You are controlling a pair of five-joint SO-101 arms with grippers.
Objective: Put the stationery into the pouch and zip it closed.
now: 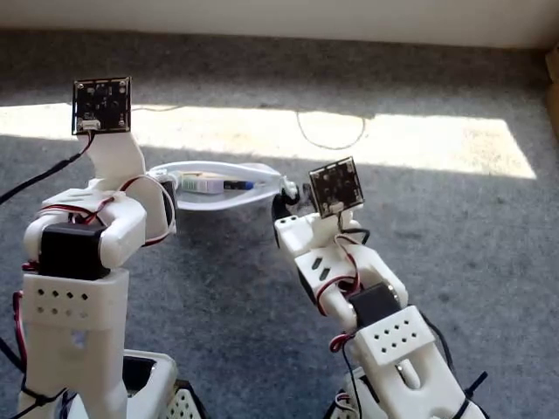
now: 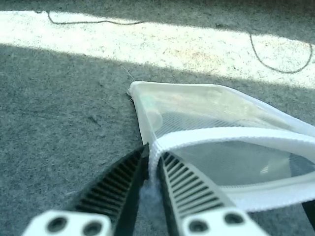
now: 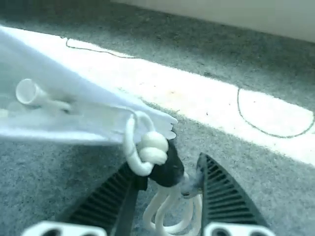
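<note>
Pouch: I see the translucent white mesh pouch stretched between my two arms. Its mouth band is white, and it lies over the shaded part of the grey carpeted surface.

Stationery: a white pen-shaped item with a blue end lies lengthwise inside the pouch. From the right wrist I make out a white tube end through the pouch wall.

Left gripper: my left gripper is at one end of the pouch. Its black ribbed fingers are pressed together on the white mouth band at that corner.

Right gripper: my right gripper is at the opposite end of the pouch. Its fingers are open around the black zip slider, where the white knotted cord pull is tied. The cord's loop hangs down between them.

Beyond the pouch: a bright band of sunlight crosses the surface on the pouch's far side, and a thin dark cable curls in it.

Behind that: a pale wall strip runs past the sunlit band, well away from the pouch.
</note>
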